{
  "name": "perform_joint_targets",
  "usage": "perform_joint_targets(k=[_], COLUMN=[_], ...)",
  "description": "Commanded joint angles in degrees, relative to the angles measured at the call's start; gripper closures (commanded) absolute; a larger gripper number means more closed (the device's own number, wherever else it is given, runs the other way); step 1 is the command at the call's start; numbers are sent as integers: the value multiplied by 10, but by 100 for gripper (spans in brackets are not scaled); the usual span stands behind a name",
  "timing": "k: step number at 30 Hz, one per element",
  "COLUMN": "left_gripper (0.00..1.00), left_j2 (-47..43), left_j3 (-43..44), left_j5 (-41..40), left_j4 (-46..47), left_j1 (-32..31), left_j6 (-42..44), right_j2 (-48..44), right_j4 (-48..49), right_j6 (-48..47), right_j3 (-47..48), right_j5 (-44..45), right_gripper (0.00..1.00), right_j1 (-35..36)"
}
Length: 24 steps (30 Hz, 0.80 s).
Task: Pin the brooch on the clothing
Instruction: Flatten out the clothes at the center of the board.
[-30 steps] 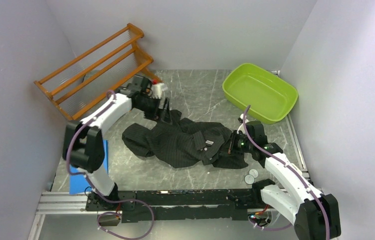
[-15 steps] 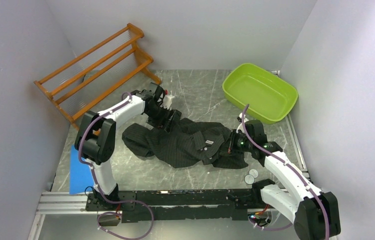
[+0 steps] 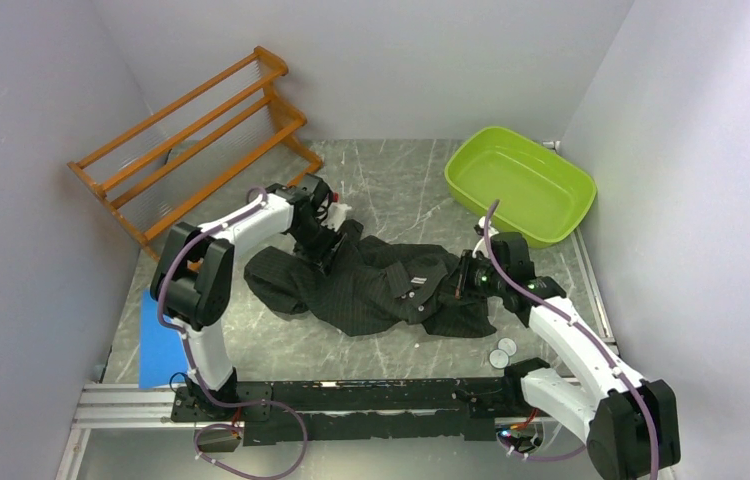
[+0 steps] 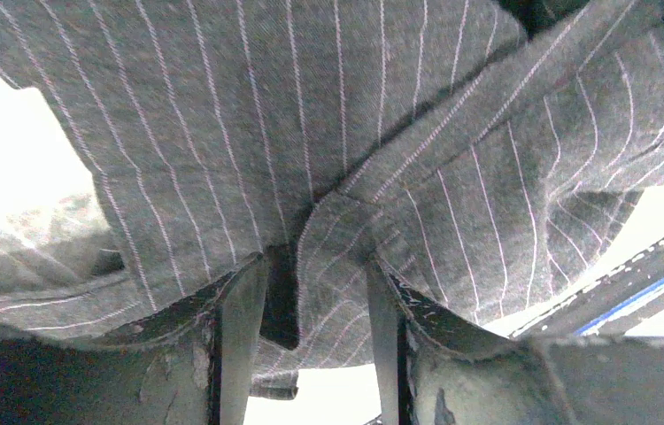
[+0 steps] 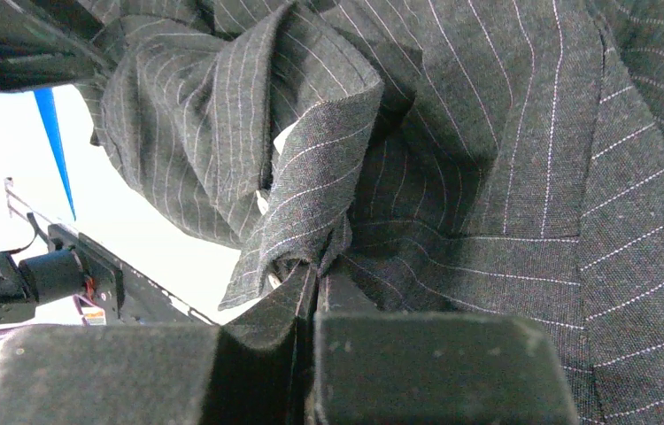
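Setting: a grey marbled table (image 3: 391, 175) enclosed by pale walls, with 2 arms mounted at its near edge.
Clothing (image 3: 371, 290): a black pinstriped shirt lying crumpled at the middle of the table, bunched into folds and not spread flat. 1 part trails toward the left.
Small pale spot: visible on the shirt's upper surface near the middle. It is too small to identify.
Left gripper (image 4: 311, 266): lowered onto the far left part of the shirt. Its jaws stand apart with a raised fold of pinstriped cloth between them. A dark gap shows beside 1 jaw, so the fold is straddled, not clamped.
Right gripper (image 5: 315, 270): at the right end of the shirt, with its jaws closed tight on a twisted fold of cloth. The fold rises out of the jaws in the wrist view.
Arms: the 2 grippers sit at opposite ends of the garment, well apart.
Wooden rack (image 3: 201, 130): at the far left corner, tilted against the wall.
Green tub (image 3: 519, 185): at the far right, apart from the shirt.
2 pale round discs (image 3: 501, 352): on the table, just near of the shirt's right end.
Blue sheet (image 3: 159, 345): flat at the near left edge.
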Motion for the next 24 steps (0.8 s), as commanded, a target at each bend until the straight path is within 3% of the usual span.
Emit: perform_joint_targets(k=[1,7,13,17,24], left_gripper=[49,54,96,97,97], left_j2=[-35,-21,-50,-107,-249], left_j3=[-14,-28,-9,23,87], left_j5=[17,-16,-20,-48,-171], left_j4=[-34,-33,-11,0,58], left_j1=[-6,-7,-7,-6,-5], left_j6=[13,8,-4,-20,-62], right_j2=[3,8,2,5,50], right_j4=[25,33,34,34,50], right_j6=[-13,-15,-21,-26,-51], right_j3=[34,52,86,139,310], right_j5=[4,7,20,19,8], right_gripper=[100,100,100,100,100], right_j1=[-3,-3,-3,-4,-4])
